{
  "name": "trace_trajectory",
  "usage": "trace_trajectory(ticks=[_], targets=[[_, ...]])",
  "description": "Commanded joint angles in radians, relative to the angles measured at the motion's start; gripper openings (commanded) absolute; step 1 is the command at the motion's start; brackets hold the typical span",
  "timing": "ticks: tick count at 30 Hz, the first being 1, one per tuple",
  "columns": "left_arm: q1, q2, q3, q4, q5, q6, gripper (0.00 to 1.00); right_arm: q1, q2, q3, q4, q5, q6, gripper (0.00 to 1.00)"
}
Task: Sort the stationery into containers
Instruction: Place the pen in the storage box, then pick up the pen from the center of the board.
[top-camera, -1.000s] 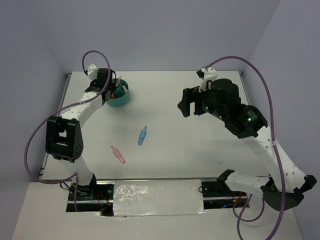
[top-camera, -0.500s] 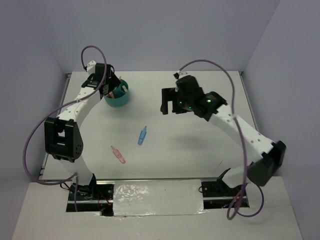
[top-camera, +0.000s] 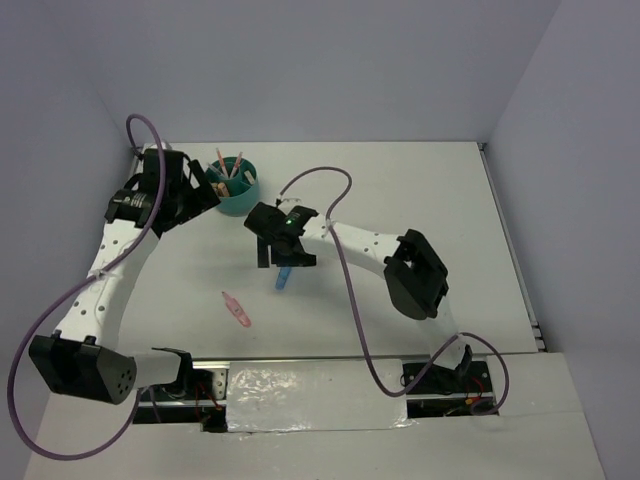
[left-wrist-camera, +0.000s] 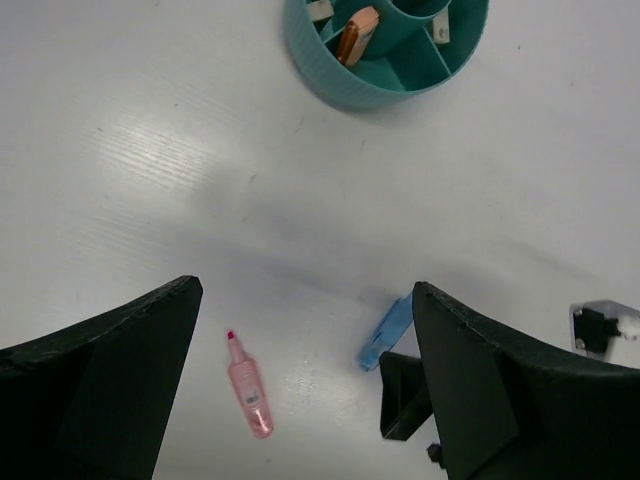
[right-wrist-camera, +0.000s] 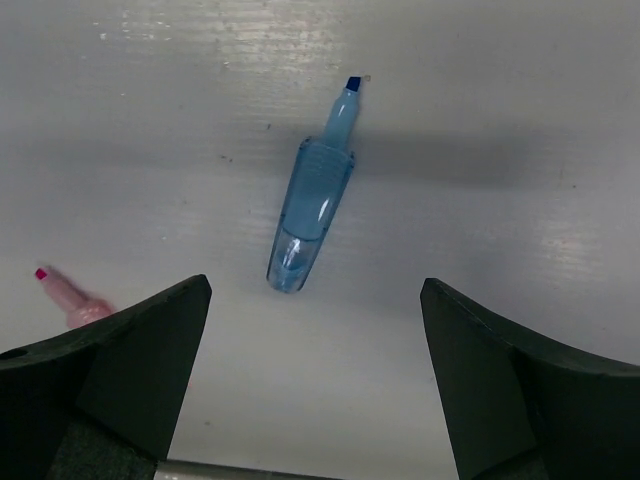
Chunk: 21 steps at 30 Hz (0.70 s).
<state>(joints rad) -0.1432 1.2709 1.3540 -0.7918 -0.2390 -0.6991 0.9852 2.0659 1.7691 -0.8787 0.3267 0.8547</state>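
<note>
Blue marker (right-wrist-camera: 312, 205), pink marker (left-wrist-camera: 248, 390), seemingly uncapped

**Both arms extended, both grippers spread wide with nothing held.**

The left arm (top-camera: 97, 283) rises from its base and bends at the far left, with its wrist turned inward. The left gripper (left-wrist-camera: 305, 295) has its two dark fingers well apart, though from above they are hard to tell from the wrist. The right arm (top-camera: 362, 241) folds at the elbow and stretches leftward. The right gripper (right-wrist-camera: 315, 290) points down, jaws gaping.
</note>
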Motion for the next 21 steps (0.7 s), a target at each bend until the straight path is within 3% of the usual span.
trace_trajectory(ticks=[1, 9, 14, 16, 21], targets=[[0.037, -0.022, 0.01, -0.049, 0.061, 0.093, 0.99, -0.003, 0.04, 0.03, -0.04, 0.006, 0.096, 0.93], [0.076, -0.019, 0.025, -0.095, 0.121, 0.164, 0.99, 0.01, 0.117, -0.022, 0.053, -0.051, 0.133, 0.84], [0.097, -0.041, 0.016, -0.109, 0.145, 0.193, 0.99, 0.01, 0.172, -0.002, 0.006, -0.049, 0.168, 0.67], [0.097, -0.047, 0.001, -0.106, 0.158, 0.19, 0.99, 0.016, 0.163, -0.042, 0.015, -0.051, 0.172, 0.55], [0.097, -0.051, -0.035, -0.083, 0.199, 0.181, 0.99, 0.015, 0.1, -0.23, 0.187, -0.127, 0.161, 0.42]])
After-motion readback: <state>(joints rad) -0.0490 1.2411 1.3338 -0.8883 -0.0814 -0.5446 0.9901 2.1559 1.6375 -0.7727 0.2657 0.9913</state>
